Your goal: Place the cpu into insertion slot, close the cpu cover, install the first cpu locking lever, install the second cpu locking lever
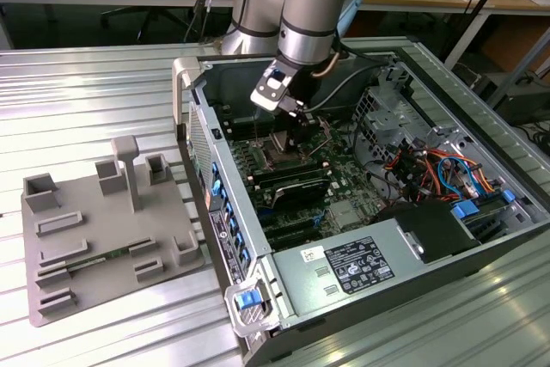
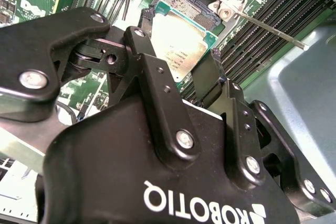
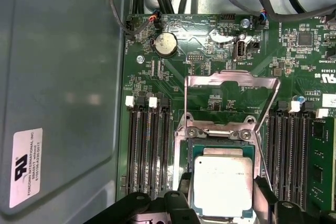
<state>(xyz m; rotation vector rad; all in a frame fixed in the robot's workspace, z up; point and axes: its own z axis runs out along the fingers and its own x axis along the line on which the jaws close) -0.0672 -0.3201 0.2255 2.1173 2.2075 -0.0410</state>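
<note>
Nearest, the black gripper point(image 2: 207, 85) holds the cpu point(image 3: 223, 184) between its fingertips. The cpu hangs just above the insertion slot point(image 3: 190, 153), metal top up; it looks light, rigid and fragile, best held by 2 opposite edges. Beyond, the cpu cover point(image 3: 231, 80) stands open.

we see the cpu point(image 3: 223, 185) with a matt, silvery metal top, its cover point(image 3: 232, 100) thin bright metal that catches the light. the gripper point(image 2: 202, 85) wears black, faintly glossy plastic with shiny screws. the board point(image 3: 173, 87) is glossy green; the case wall point(image 3: 63, 77) smooth grey sheet metal.
</note>
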